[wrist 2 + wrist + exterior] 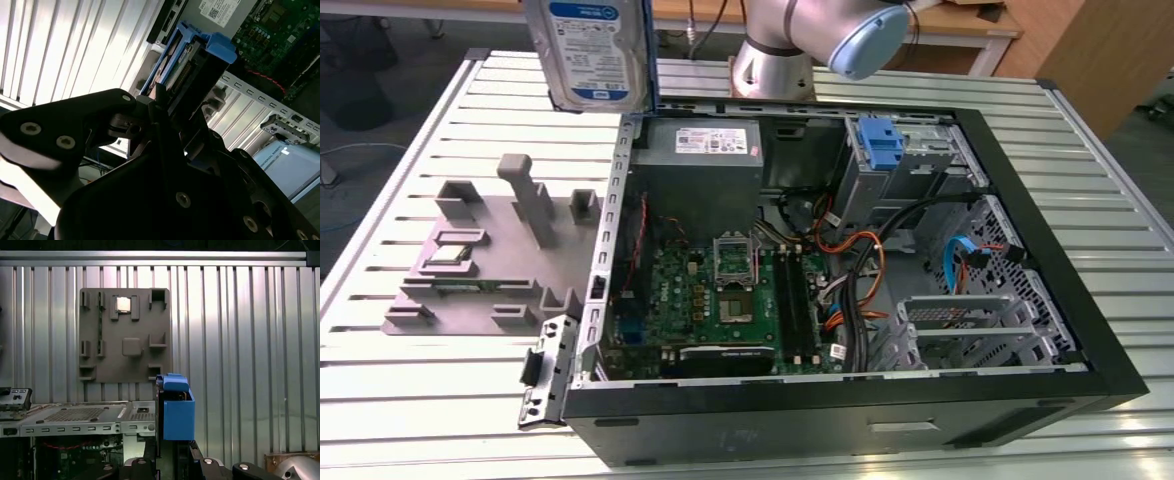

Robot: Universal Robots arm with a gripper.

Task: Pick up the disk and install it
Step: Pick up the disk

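The disk hangs upright in the air above the slatted table, just outside the far corner of the open computer case on the exterior view's left. Its white-and-blue label faces the exterior camera. In both wrist views I see its blue carrier bracket standing out from between the black fingers. My gripper is shut on the disk, and the upper part of the drive is cut off by the exterior view's top edge.
A grey fixture plate carrying a small chip lies on the table at the exterior view's left. Inside the case are the motherboard, a grey power supply, a blue caddy and loose cables. The arm's base stands behind.
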